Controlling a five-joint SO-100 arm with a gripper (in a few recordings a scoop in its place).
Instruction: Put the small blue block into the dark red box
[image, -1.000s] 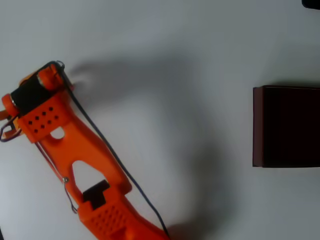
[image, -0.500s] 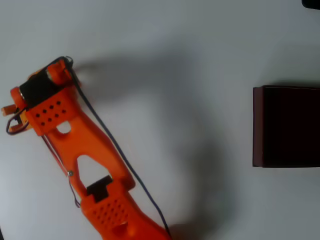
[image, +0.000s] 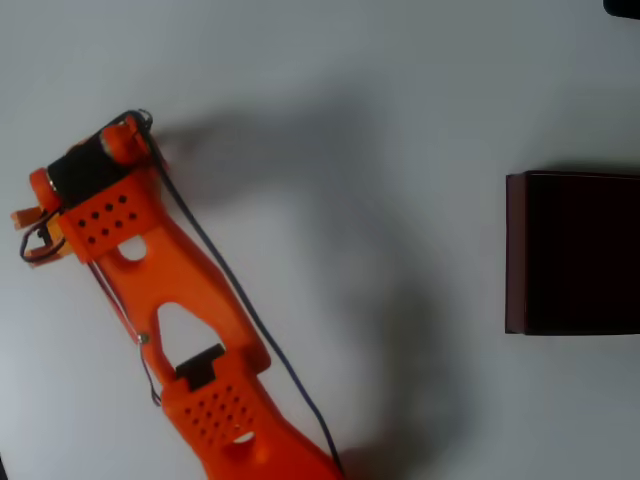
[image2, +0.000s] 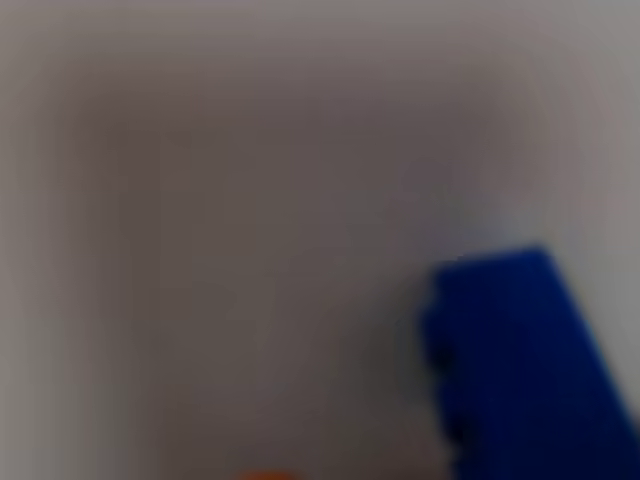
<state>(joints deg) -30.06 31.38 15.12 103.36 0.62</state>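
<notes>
In the wrist view the small blue block looms very close and blurred at the lower right, over pale table. A sliver of orange shows at the bottom edge. From overhead, my orange arm reaches up the left side. Its wrist with the black motor covers the gripper's fingers and the block below it. Whether the fingers are closed on the block is hidden. The dark red box, with its near-black inside, stands at the right edge, far from the wrist.
The table is plain pale grey, and the arm casts a broad soft shadow across its middle. A dark object pokes in at the top right corner. Black cables run along the arm.
The wrist has shifted a little to the right and up in the overhead view over the last second. The box has not moved.
</notes>
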